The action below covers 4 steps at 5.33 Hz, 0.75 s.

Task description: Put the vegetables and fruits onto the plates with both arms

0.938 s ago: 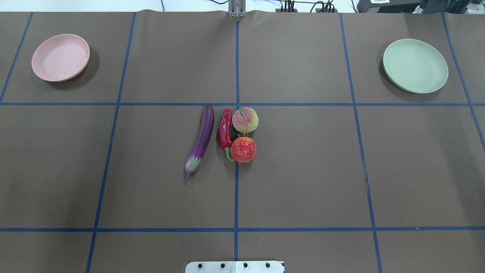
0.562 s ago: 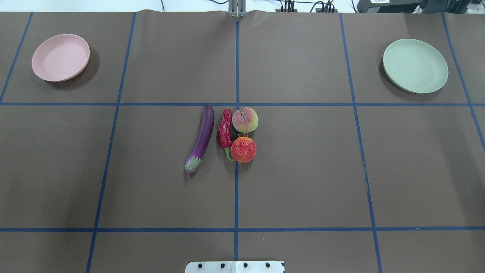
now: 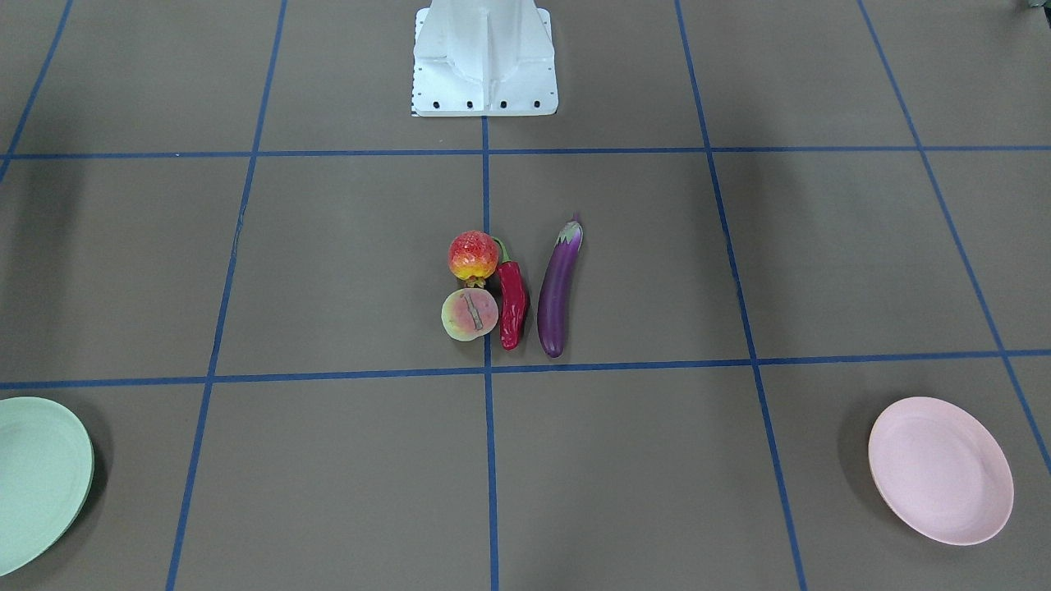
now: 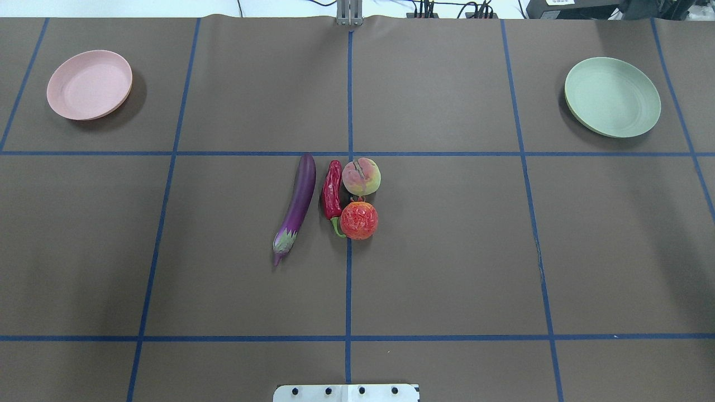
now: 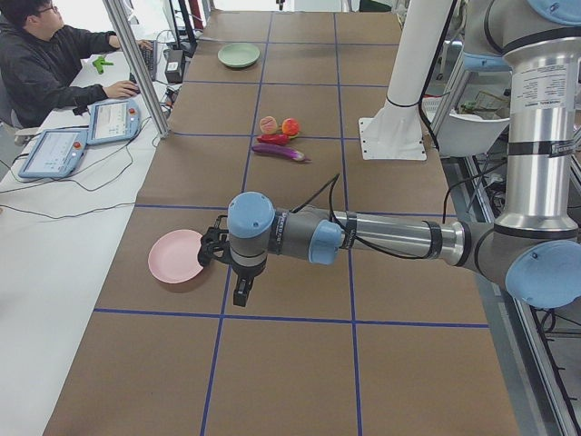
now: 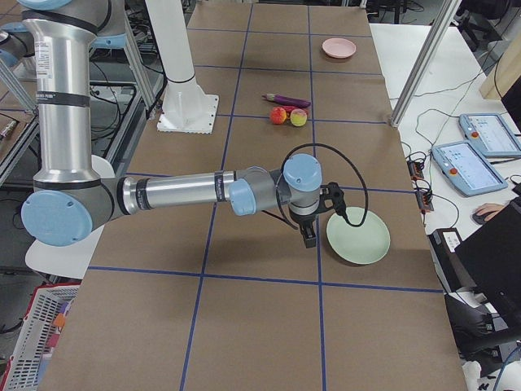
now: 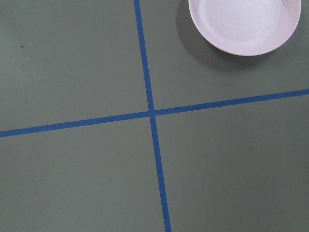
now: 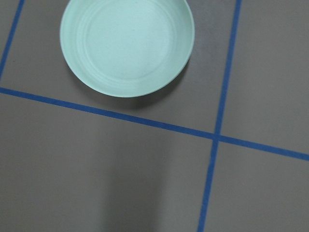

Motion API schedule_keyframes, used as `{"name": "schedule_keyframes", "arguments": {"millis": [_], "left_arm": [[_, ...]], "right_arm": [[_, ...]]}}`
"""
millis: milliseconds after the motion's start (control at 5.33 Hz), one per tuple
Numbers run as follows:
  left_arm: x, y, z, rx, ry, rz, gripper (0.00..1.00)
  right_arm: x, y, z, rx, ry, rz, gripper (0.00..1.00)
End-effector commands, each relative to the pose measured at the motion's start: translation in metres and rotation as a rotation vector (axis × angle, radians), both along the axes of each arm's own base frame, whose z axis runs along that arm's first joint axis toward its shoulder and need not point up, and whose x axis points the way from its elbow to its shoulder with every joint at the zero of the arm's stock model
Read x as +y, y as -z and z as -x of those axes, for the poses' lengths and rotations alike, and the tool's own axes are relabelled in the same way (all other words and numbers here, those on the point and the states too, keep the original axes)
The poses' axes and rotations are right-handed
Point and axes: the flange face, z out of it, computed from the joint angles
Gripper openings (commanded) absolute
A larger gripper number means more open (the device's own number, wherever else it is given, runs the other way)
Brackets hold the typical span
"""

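1. Overhead exterior view puts all four pieces in one tight cluster mid-tabletop [image 4: 447, 268], none yet on a plate. The eggplant [image 4: 296, 205] is on my left side with the chili [image 4: 332, 191] just beside it. The peach [image 4: 361, 176] and the bumpy red fruit [image 4: 358, 220] sit on or just right of the blue centre line [image 4: 347, 290].
2. My left claw [image 5: 240, 296] hangs just beside the pink plate [image 5: 178, 255], well apart from the cluster. My right claw [image 6: 308, 236] hangs just beside the green plate [image 6: 358, 235], likewise far off. Only the side views show them, so I cannot tell whether either is open or closed.
3. The eggplant's long axis runs roughly away from my base block [image 4: 346, 392], leaning slightly, cap end toward me. The chili lies nearly parallel.
4. As I judge it, my left arm is nearer the vegetables and my right nearer the fruits. Each must travel inward, and the left claw should close across the eggplant's width.
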Motion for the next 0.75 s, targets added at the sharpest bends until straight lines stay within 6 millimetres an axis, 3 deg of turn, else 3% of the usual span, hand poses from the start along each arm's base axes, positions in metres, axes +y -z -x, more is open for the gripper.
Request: {"name": "schedule_keyframes", "arguments": {"millis": [0,188,375,562], "left_arm": [[-0.002,0.003,-0.001,0.001,-0.002,-0.012,1.00],[-0.002,0.005,-0.001,0.002,-0.002,-0.025,1.00],[-0.002,0.006,-0.001,0.003,0.000,-0.057,1.00],[-0.001,0.003,-0.001,0.004,0.001,-0.057,1.00]], "right_arm": [[-0.038,0.088,0.089,-0.066,-0.005,0.039,1.00],[-0.049,0.154,0.153,-0.084,-0.055,0.078,1.00],[-0.044,0.210,0.248,-0.059,-0.108,0.097,1.00],[-0.026,0.251,0.329,-0.046,-0.133,0.097,1.00]]}}
